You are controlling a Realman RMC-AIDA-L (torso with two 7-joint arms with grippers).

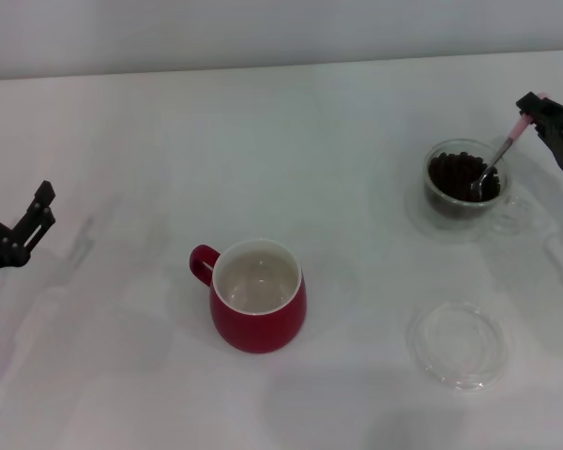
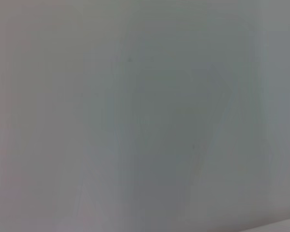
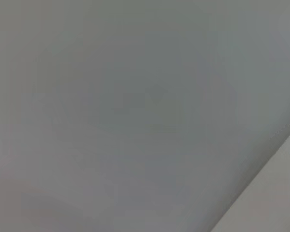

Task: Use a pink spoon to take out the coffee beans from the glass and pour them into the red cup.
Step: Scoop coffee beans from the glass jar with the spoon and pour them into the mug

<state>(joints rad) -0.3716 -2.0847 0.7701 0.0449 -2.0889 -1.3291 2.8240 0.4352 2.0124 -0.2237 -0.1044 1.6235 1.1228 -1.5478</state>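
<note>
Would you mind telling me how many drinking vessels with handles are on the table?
2: the red cup near the middle of the table, and the glass of coffee beans far right, under the right gripper.

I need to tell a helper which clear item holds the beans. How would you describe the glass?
On the white table, look far right, beside the right gripper. The glass is the tall clear one full of dark coffee beans, with the pink spoon in it; the flat clear dish nearer the robot is empty.

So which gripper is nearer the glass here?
Right. The right gripper holds the pink spoon dipped into the glass; the left gripper sits far across the table.
</note>
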